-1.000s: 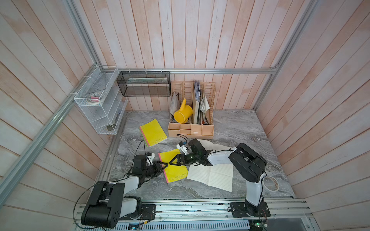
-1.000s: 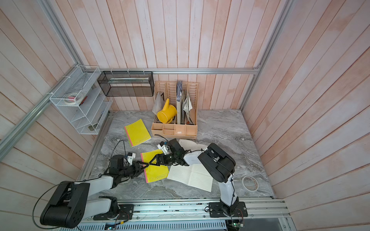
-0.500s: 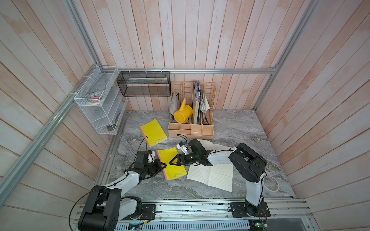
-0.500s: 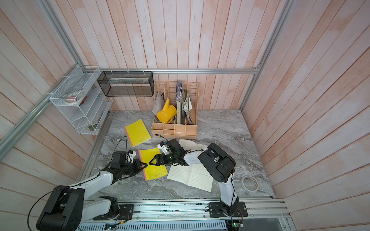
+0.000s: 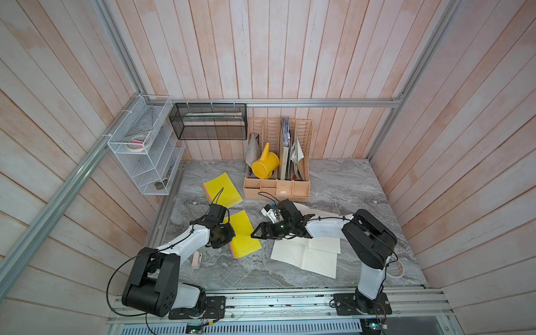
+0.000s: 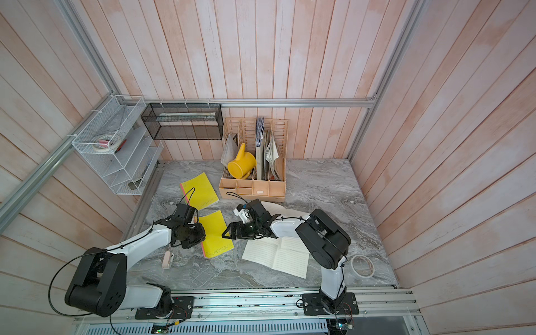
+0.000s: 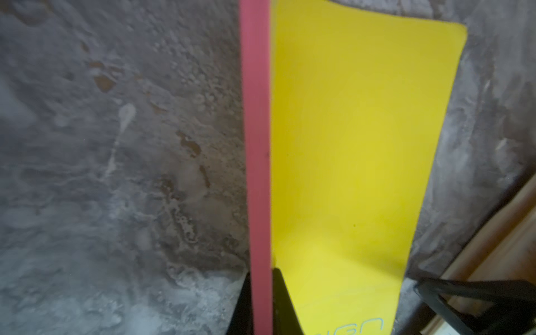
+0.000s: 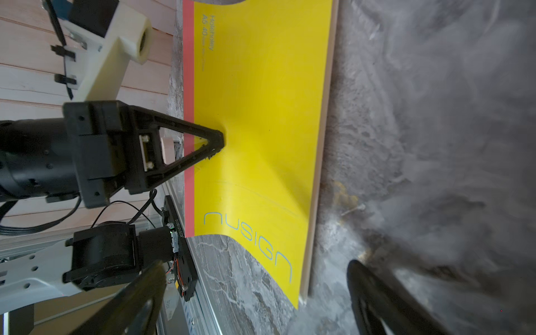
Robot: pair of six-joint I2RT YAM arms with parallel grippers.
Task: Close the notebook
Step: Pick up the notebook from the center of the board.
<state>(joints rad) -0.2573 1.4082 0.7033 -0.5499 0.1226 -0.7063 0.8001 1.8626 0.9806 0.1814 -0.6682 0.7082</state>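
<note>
Left pincer nearer notebook, marble tabletop

Both arms are white tubes with chunky black joints, left arm and right arm; thin black cable loops lower left; black triangular skeleton fingers; cream camera mount.

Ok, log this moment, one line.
left end effector: shut on yellow notebook spine | right end effector: open, by its free edge | yellow notebook: closed | lined notebook: open
</note>
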